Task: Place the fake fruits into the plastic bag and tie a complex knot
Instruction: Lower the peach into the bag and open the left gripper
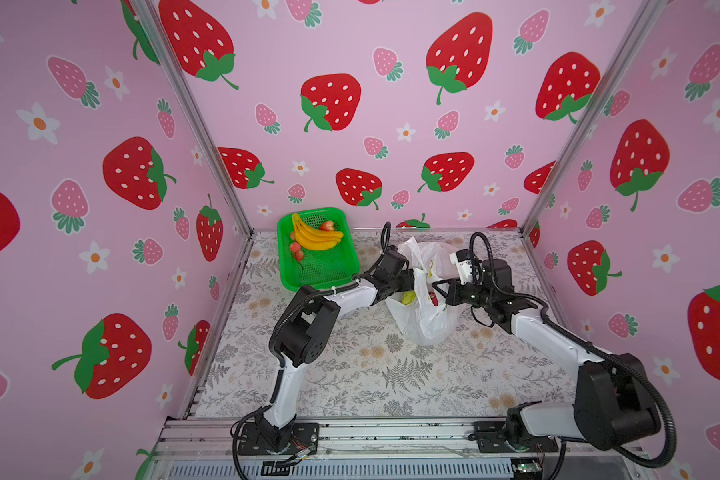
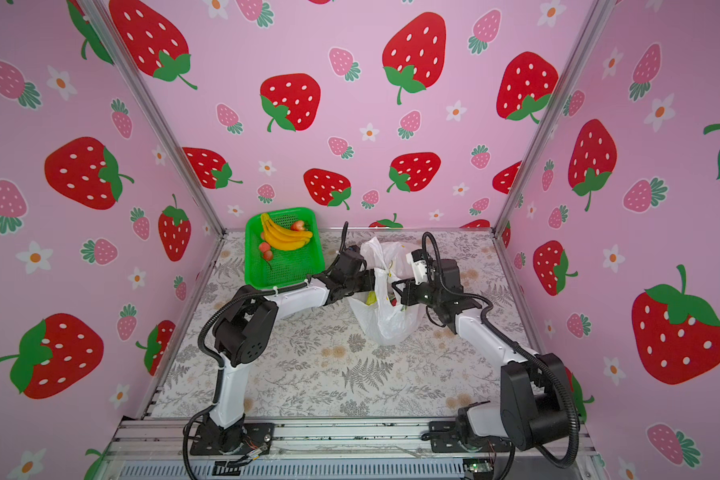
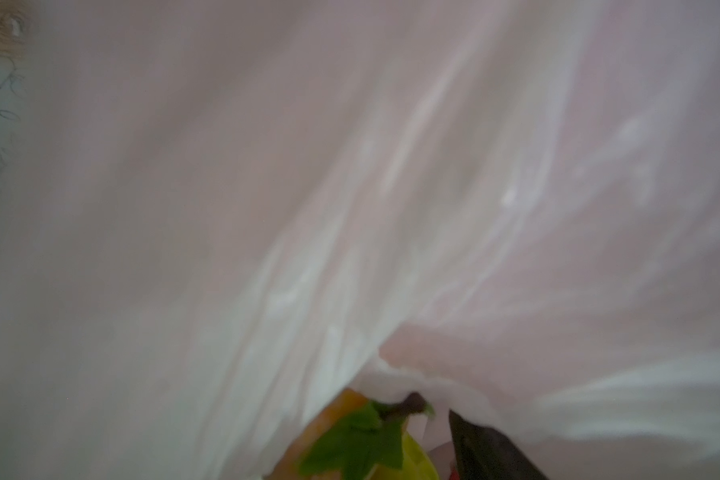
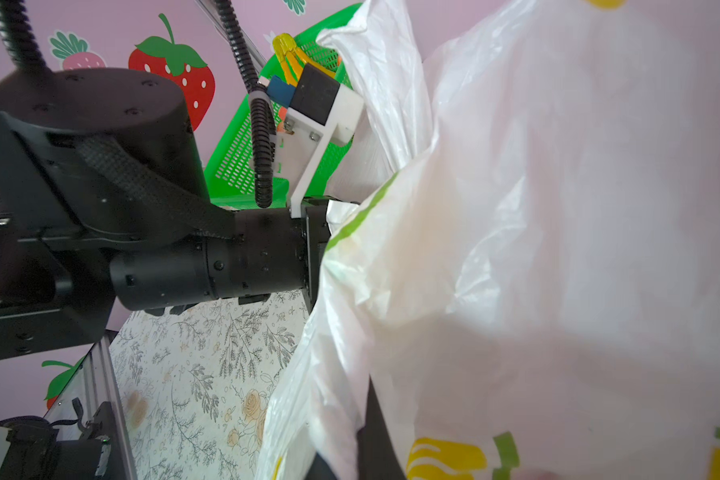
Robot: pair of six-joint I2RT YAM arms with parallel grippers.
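Right gripper (image 1: 439, 287) jaws together, pinching the plastic bag (image 1: 422, 328) rim at three o'clock; left gripper (image 1: 410, 280) enters from nine o'clock, its jaws partly veiled by film, open, how wide untellable

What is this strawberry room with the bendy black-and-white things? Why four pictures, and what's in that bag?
Those are two robot arms, a left arm and a right arm, bolted at a table's edge. Two pictures come from two cameras up high, looking down. The other two come from small cameras on the arms' wrists, so they look close and blurry. On the table are a green basket with bananas and small red fruits, and a white bag. The right fingers are shut and seem to pinch the bag's edge. The left fingers reach into the bag, mostly hidden. Some toy fruit lies inside.
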